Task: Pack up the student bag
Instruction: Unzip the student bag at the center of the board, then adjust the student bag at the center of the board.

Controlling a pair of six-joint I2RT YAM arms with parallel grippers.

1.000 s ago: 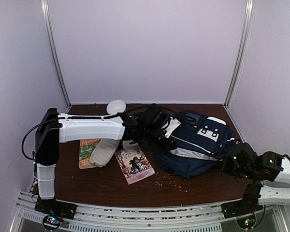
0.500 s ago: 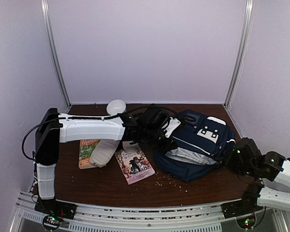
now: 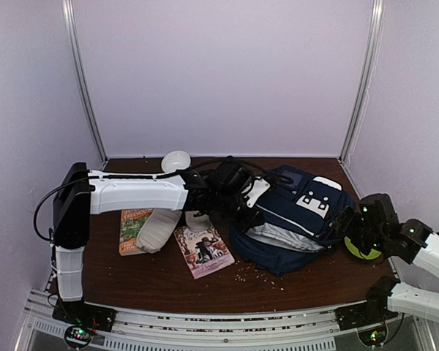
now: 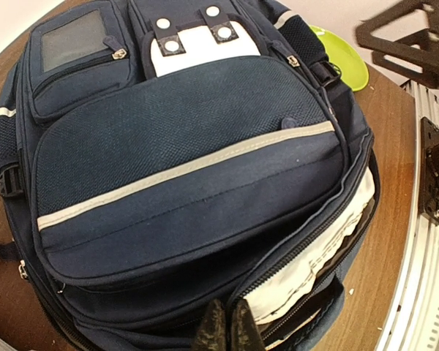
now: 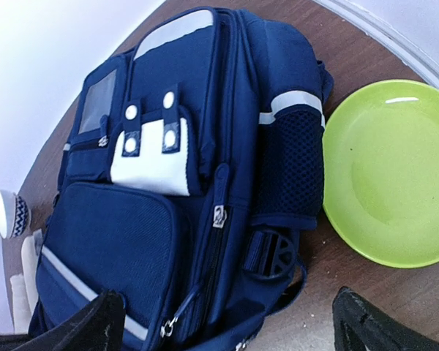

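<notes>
Plainly, the left gripper (image 4: pixel 224 330) has its jaws pressed together on the upper lip of the bag (image 4: pixel 183 168), right at the zip line of the main pocket. I judge the pinch is there to hold the soft mouth up and open. Just beside the closed tips the gap shows pale grey lining with a rippled edge, and ahead of them the navy front panel slopes away.

The bag lies flat on its back on the table (image 3: pixel 168 285), between the two grippers. It is woven cloth that slumps wherever nothing lifts it, crossed by light stripes, with a white patch carrying round press studs and small metal zip pulls.

The right gripper (image 5: pixel 227 318) hangs with its jaws wide apart and nothing between them. Below and ahead of that gap is the bag's side, with a black mesh pocket and a black plastic buckle. Off to one side of the open jaws sits a plate (image 5: pixel 395 175), round, shallow, glossy lime green. Its rim is just beside the mesh pocket, perhaps touching. It is the nearest loose thing to those jaws, so I take it as the likely next pick.

Behind the left jaws, back under that arm, lie two thin paperback books (image 3: pixel 203 250), a padded pale pouch (image 3: pixel 157 228) and a small white bowl (image 3: pixel 175 159). Crumbs (image 3: pixel 260 272) dot the dark wood near the bag's mouth.
</notes>
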